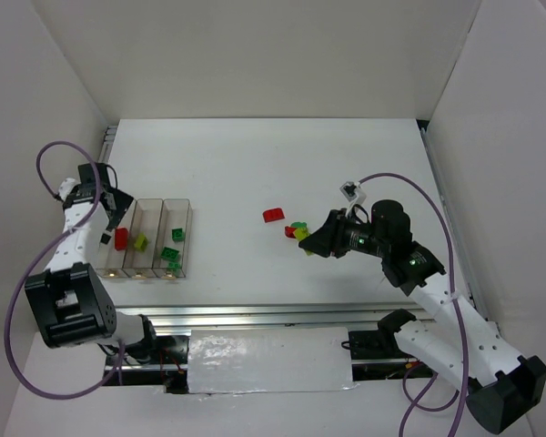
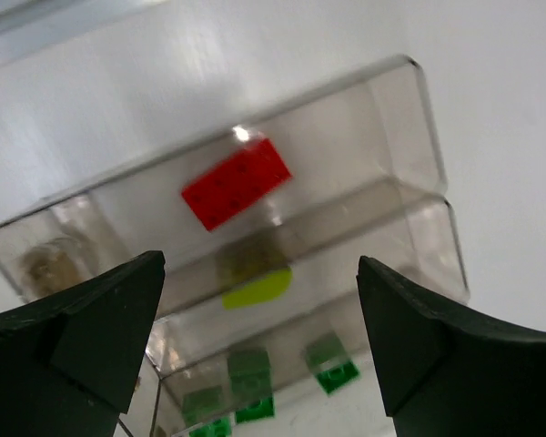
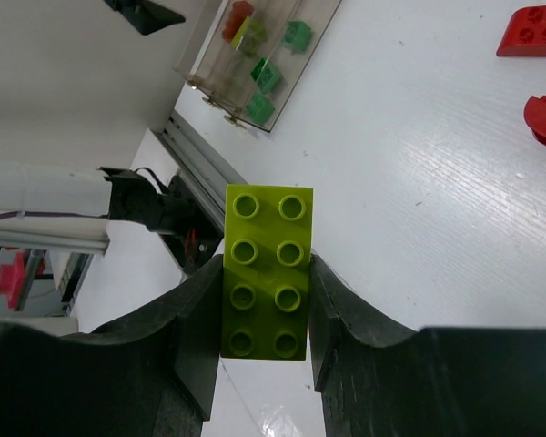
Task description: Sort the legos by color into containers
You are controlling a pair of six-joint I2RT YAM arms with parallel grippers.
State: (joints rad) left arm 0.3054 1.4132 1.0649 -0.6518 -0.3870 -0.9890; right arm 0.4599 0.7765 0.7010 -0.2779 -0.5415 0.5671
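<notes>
Three joined clear trays (image 1: 151,205) stand at the left. The left one holds a red brick (image 1: 121,238), the middle a yellow-green brick (image 1: 140,242), the right several green bricks (image 1: 171,255). My left gripper (image 1: 112,211) hangs open and empty above the left tray; its view shows the red brick (image 2: 236,182), the yellow-green brick (image 2: 257,288) and green bricks (image 2: 332,374). My right gripper (image 1: 311,242) is shut on a yellow-green brick (image 3: 266,271), held above the table. A red brick (image 1: 273,215) and a small red and green cluster (image 1: 297,229) lie next to it.
White walls enclose the table on the left, back and right. A metal rail (image 1: 282,314) runs along the near edge, with a white panel (image 1: 268,360) and cables below it. The trays (image 3: 264,64) show far off in the right wrist view.
</notes>
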